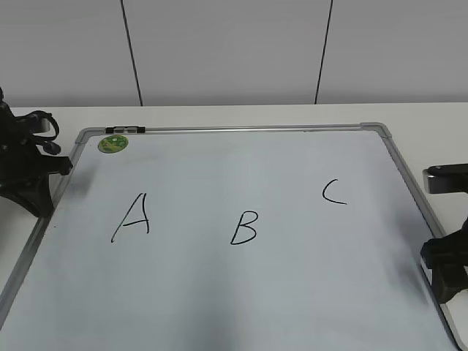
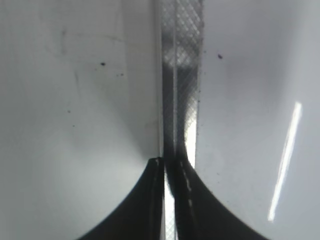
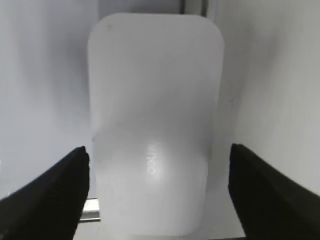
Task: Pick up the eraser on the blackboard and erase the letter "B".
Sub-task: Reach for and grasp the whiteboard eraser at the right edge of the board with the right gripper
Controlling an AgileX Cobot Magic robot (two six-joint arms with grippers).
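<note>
The blackboard [image 1: 219, 292] is a pale whiteboard with a grey frame, lying flat. The black letter "B" [image 1: 244, 227] is at its middle. The white eraser [image 3: 155, 100] fills the right wrist view and lies between the jaws of my right gripper [image 3: 159, 149], which is open with a gap on each side. In the exterior view my right gripper [image 1: 439, 270] is at the board's right edge and hides the eraser. My left gripper [image 2: 170, 162] is shut and empty over the board's frame [image 2: 182, 75], at the left edge [image 1: 62, 167].
A black "A" [image 1: 132, 217] is left of the "B" and a black "C" [image 1: 333, 192] is to its right. A round green magnet [image 1: 112, 143] sits at the board's top left, near a black clip [image 1: 125, 129] on the frame.
</note>
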